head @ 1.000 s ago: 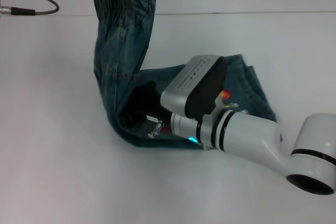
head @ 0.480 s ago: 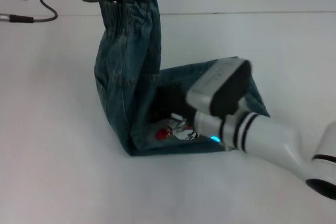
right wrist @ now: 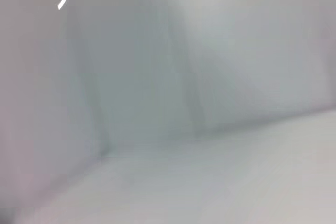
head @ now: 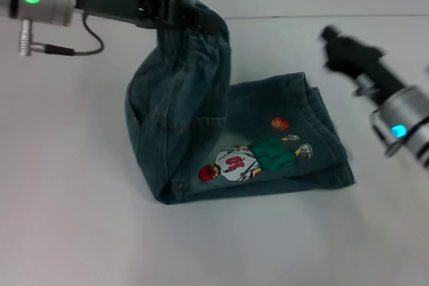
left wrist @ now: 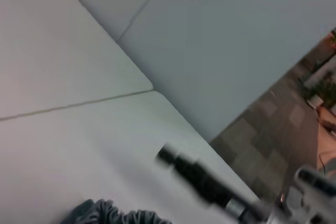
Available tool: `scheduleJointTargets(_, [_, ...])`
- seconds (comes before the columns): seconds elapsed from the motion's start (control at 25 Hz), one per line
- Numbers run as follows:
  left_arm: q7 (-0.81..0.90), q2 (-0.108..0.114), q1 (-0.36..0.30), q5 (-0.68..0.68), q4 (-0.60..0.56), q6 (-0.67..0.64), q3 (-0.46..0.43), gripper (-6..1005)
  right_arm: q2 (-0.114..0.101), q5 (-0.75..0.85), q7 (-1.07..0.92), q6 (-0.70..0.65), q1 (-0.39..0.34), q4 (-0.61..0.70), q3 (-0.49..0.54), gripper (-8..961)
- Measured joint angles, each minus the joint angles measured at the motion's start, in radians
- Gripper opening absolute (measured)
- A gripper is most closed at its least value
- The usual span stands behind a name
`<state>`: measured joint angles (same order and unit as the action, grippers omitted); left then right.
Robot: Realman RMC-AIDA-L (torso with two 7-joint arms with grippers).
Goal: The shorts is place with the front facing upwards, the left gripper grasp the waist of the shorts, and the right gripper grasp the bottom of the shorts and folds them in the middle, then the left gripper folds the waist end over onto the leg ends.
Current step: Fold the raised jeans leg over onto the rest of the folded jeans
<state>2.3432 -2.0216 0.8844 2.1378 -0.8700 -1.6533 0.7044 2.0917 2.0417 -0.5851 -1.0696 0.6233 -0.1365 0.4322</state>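
The right gripper [head: 332, 37] is motion-blurred beside the shorts [head: 228, 138], but its fingers are shut. In the left wrist view, only a gathered edge of the waistband [left wrist: 113, 214] is shown, cut off by the frame edge. The right wrist view is blurred throughout.

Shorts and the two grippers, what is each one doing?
shorts: legs flat on table, picture facing up, waist end lifted.
left gripper: shut on the shorts' waist, holding it in the air.
right gripper: off the shorts, above the table beside them.
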Motion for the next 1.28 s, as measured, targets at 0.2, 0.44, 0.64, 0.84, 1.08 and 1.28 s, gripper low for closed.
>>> scheduleJointTargets(0.2, [-0.065,-0.049,0.01,0.0,0.032,0.118,0.095,56,-0.003,-0.001,-0.227,-0.173,-0.016,0.13,0.109,28])
scheduleJointTargets(0.44, [-0.102,-0.103,0.033,0.007,0.083,0.267,0.295,86,-0.005,0.0,-0.368,-0.229,-0.016,0.216,0.167,27])
scheduleJointTargets(0.64, [-0.106,-0.142,0.059,0.006,0.139,0.377,0.381,111,-0.006,0.003,-0.383,-0.215,-0.02,0.217,0.162,28])
scheduleJointTargets(0.84, [-0.101,-0.15,0.117,0.001,0.24,0.434,0.427,136,-0.004,0.007,-0.38,-0.185,-0.02,0.209,0.16,29])
scheduleJointTargets(1.08, [-0.132,-0.152,0.119,-0.055,0.251,0.463,0.48,166,-0.002,0.008,-0.376,-0.167,-0.021,0.2,0.147,27])
scheduleJointTargets(1.28, [-0.218,-0.152,0.103,-0.147,0.25,0.472,0.5,474,0.0,0.008,-0.373,-0.159,-0.02,0.194,0.126,29])
